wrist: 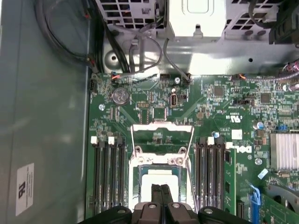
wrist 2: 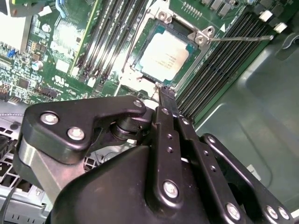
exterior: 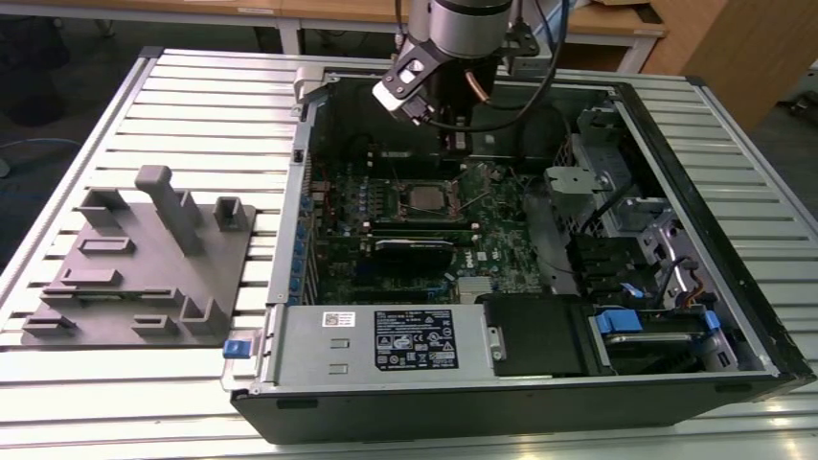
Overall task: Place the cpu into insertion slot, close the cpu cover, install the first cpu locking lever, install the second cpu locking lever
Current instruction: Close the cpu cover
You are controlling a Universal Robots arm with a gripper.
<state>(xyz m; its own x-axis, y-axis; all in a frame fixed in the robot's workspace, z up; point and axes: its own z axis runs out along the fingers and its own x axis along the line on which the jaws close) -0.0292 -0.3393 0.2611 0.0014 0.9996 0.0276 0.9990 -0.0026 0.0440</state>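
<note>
The cpu (wrist 2: pixel 163 56) lies flat in the insertion slot (exterior: pixel 428 197) on the green motherboard, its silver top facing up. The cpu cover (wrist 2: pixel 198 36) stands open beside it as a metal frame, seen in both wrist views (wrist: pixel 160 161). A thin wire locking lever (wrist 2: pixel 239 38) sticks out sideways from the socket; two wire levers (wrist: pixel 132 142) stand raised beside the cover. My gripper (wrist 2: pixel 167 95) is shut with nothing between its fingers, its tips hovering just at the socket's edge (wrist: pixel 161 190). In the exterior view the gripper (exterior: pixel 451 144) hangs above the board just behind the socket.
The board sits inside an open computer case (exterior: pixel 287 240) on a slatted table. Memory slots (wrist: pixel 108 172) flank the socket. A power supply (exterior: pixel 383 340) and drive bays (exterior: pixel 639 326) fill the near side. A grey fixture block (exterior: pixel 141 259) stands at the exterior view's left.
</note>
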